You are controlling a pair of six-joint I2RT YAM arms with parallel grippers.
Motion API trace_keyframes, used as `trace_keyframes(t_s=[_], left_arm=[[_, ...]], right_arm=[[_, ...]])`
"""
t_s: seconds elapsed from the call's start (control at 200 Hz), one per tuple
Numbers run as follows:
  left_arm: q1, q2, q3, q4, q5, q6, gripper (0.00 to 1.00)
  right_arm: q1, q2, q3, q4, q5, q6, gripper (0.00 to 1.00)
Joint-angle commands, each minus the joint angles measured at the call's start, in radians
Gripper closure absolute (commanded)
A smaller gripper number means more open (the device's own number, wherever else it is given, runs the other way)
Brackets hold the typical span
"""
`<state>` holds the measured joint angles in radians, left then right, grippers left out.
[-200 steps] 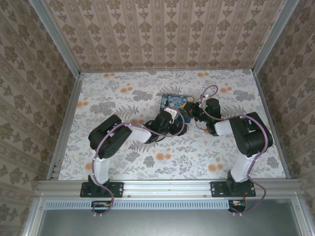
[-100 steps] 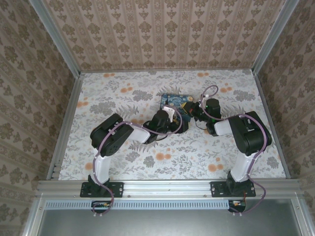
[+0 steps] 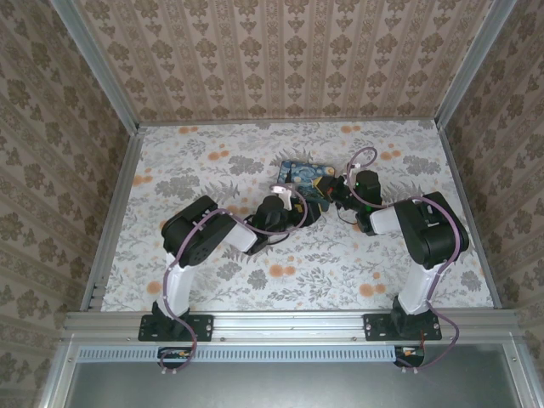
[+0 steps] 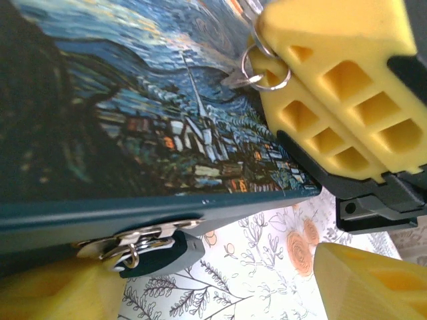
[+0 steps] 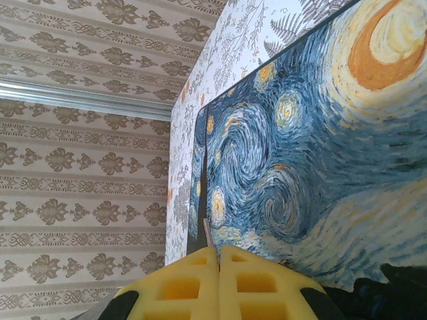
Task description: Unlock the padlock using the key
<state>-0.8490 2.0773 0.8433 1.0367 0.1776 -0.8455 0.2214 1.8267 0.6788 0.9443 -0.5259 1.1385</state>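
Pinches thin silver metal key [image 5: 207, 235], tip forward, in closed right jaws; straddles small teal padlock [image 4: 163, 248] with widely parted left jaws.

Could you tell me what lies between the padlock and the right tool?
The painted box's lid lies between the padlock and the right tool, seen in the left wrist view.

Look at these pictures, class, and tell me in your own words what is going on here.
A robot is working at a painted box on a floral table. The right gripper is shut on the key and holds it over the box's painted lid. The left gripper is open, with its fingers on either side of the padlock, which hangs from a hasp on the box's side. The key is not yet in the padlock.
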Motion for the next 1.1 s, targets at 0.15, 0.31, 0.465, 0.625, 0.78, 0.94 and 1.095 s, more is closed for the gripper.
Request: trace_keyframes(t_s=[0.15,0.31,0.465,0.625,0.78,0.94,1.095], left_arm=[[-0.011,0.053,-0.024,0.062,-0.038,-0.085,0.29],[-0.032,0.07,-0.026,0.057,-0.083,-0.115,0.3],[-0.039,0.089,-0.026,0.049,-0.117,-0.134,0.35],[-0.038,0.108,-0.024,0.062,-0.13,-0.152,0.44],[-0.039,0.114,-0.017,0.062,-0.13,-0.153,0.51],[-0.043,0.117,-0.032,0.121,-0.138,-0.162,0.57],[-0.051,0.116,-0.041,0.158,-0.13,-0.165,0.52]], right_arm=[[0.007,0.049,-0.026,-0.023,0.017,0.017,1.0],[0.006,0.051,-0.026,-0.022,0.015,0.017,1.0],[0.004,0.052,-0.026,-0.022,0.013,0.017,1.0],[0.005,0.052,-0.026,-0.019,0.011,0.018,1.0],[0.005,0.052,-0.022,-0.023,0.004,0.013,1.0],[0.005,0.054,-0.018,-0.031,-0.003,0.007,1.0],[0.005,0.056,-0.015,-0.036,-0.006,0.003,1.0]])
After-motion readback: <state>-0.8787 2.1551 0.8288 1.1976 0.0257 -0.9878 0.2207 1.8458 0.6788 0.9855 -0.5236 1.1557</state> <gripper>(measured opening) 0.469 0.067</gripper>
